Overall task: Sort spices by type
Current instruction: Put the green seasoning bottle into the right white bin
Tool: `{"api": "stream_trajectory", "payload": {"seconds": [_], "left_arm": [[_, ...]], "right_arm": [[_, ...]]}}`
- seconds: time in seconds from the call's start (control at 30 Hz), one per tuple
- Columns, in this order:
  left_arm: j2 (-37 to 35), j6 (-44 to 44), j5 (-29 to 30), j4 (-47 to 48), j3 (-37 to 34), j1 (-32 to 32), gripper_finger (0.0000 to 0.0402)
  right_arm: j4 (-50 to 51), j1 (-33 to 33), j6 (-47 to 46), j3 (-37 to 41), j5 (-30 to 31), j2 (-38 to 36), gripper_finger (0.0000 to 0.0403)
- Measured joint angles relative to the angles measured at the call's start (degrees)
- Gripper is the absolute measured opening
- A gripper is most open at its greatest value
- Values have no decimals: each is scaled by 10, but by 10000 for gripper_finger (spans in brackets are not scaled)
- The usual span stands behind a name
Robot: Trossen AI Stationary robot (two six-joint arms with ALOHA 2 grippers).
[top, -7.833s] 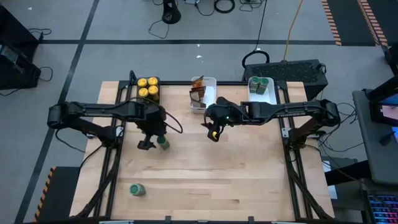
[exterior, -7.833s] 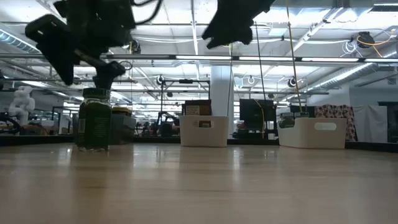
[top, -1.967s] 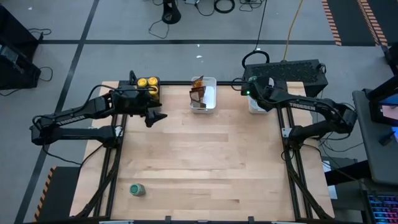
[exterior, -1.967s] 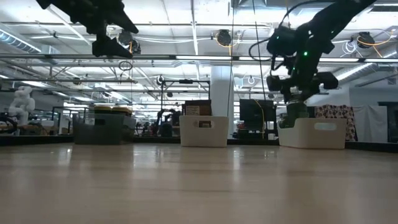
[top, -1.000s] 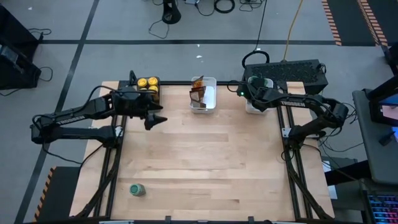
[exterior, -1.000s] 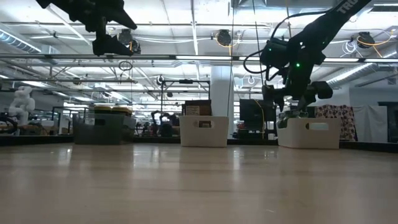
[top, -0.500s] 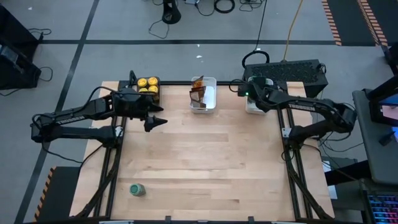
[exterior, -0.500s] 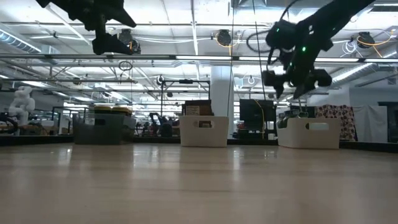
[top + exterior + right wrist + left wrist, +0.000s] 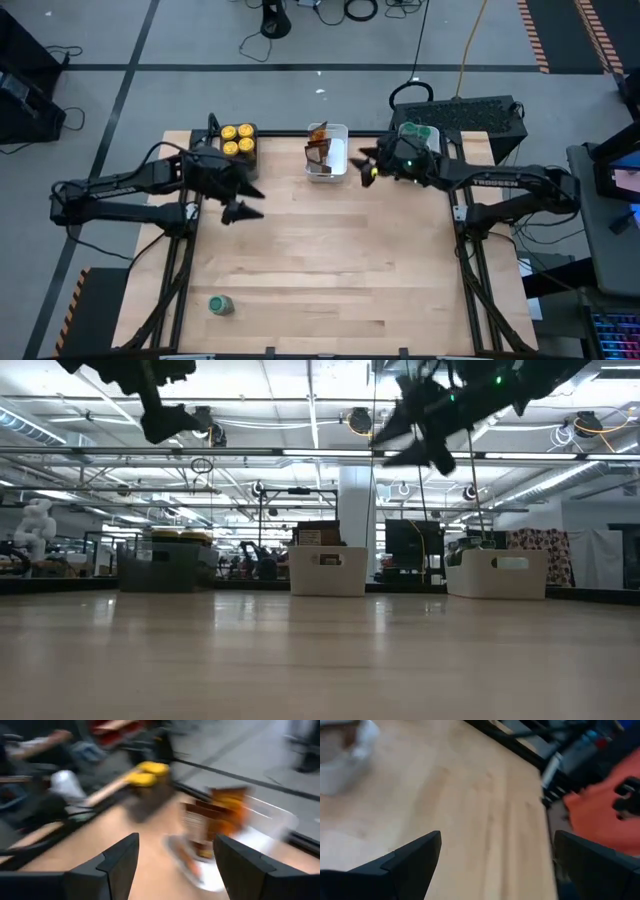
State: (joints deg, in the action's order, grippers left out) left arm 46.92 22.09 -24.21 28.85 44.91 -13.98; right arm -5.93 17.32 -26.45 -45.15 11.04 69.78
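Left gripper (image 9: 243,212) over table's left part, near dark tray (image 9: 238,141), fingers spread wide, nothing held. Yellow-lid jars (image 9: 238,139) in that tray. One green-lid jar (image 9: 221,304) alone near front left edge. Brown-orange packets (image 9: 318,147) upright in middle white tray (image 9: 338,150). Right gripper (image 9: 367,168) just right of it, parted, empty. Green-lid jars (image 9: 419,132) in right tray, partly hidden by arm. Right wrist view blurred. Wooden table (image 9: 330,260); grey floor, cables beyond.
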Motion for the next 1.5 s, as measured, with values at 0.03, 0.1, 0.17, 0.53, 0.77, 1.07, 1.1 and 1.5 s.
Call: {"api": "stream_trajectory", "payload": {"seconds": [0.03,0.1,0.17,0.53,0.77,1.07,1.1,1.5], "left_arm": [[0,2,-10,5,0,10,389],[0,15,-25,12,0,33,389],[0,31,-28,21,3,60,389],[10,112,88,196,118,200,389],[44,215,138,274,150,284,389],[113,209,141,357,151,385,389],[116,205,143,370,151,394,389],[139,186,181,377,133,505,389]], "right_arm": [[-16,-13,9,0,-11,1,235],[-53,-38,24,0,-23,1,235],[-79,-61,42,0,-25,1,235],[-110,-122,96,0,-24,1,235],[-109,-122,120,0,-23,4,235],[-118,-140,141,0,-23,5,235],[-124,-146,136,0,-23,7,235],[-197,-187,92,-2,-2,63,235]]}}
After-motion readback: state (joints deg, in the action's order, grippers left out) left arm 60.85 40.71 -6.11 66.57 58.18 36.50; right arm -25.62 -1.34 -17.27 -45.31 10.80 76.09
